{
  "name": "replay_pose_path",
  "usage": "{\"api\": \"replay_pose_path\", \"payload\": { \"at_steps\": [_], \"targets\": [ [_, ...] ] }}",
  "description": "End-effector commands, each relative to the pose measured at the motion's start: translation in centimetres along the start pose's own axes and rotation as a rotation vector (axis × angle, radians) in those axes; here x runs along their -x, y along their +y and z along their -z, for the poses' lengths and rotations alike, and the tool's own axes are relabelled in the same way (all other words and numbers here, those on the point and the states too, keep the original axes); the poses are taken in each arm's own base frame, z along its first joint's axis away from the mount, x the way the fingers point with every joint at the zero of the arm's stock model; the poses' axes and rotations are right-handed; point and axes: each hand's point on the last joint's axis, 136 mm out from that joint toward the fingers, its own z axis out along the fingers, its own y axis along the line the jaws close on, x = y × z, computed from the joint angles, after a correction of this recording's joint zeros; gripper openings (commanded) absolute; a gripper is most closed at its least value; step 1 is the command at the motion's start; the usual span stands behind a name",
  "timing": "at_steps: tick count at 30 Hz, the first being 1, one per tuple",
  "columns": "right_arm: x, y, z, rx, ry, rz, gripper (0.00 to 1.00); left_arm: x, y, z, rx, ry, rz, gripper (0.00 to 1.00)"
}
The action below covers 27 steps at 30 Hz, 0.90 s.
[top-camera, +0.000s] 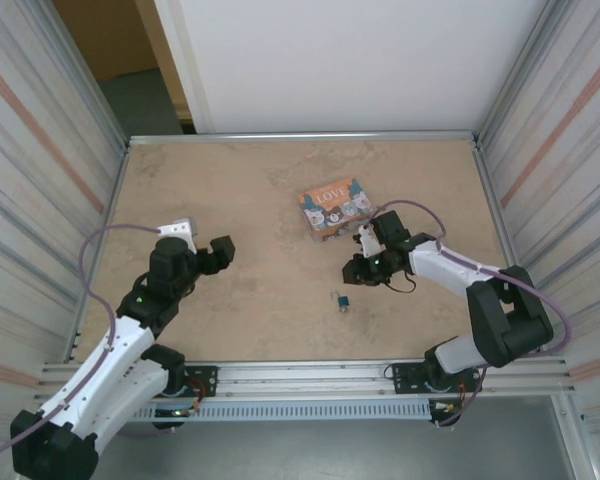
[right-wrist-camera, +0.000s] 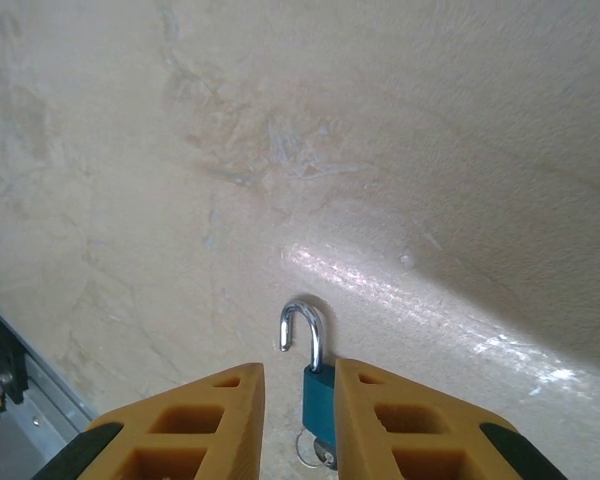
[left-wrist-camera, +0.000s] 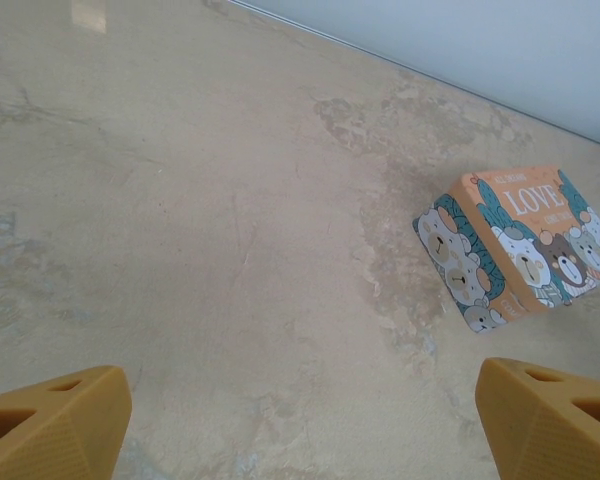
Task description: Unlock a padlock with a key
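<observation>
One padlock (right-wrist-camera: 318,398) lies on the table (right-wrist-camera: 280,150), shackle (right-wrist-camera: 316,340) swung open.

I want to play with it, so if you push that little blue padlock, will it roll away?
Probably not: the padlock lies flat, so it would likely slide. Its open shackle may swing loosely.

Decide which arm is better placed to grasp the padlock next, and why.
Likely right. The right hand hovers beside the padlock, which lines up between its narrowly parted fingers in the wrist view. The left hand, wide open, sits across the table, facing the box.
</observation>
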Motion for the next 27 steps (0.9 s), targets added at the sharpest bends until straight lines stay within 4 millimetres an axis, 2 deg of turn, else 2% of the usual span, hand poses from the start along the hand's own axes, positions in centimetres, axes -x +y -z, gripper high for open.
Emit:
{"api": "replay_pose_path", "payload": {
  "at_steps": [1, 18, 27],
  "targets": [
    [0.3, -0.4, 1.3, -0.022, -0.037, 0.025, 0.25, 1.5, 0.3, 0.8, 0.026, -0.045, 0.002, 0.9],
    [4.1, -2.7, 7.5, -0.107, -0.367, 0.004, 0.44, 2.6, 1.8, 1.7, 0.1, -0.094, -0.022, 0.94],
    [5.0, -5.0, 11.2, -0.172, -0.546, -0.039, 0.59, 3.5, 4.3, 2.6, 0.229, -0.145, -0.025, 0.98]
  ]
}}
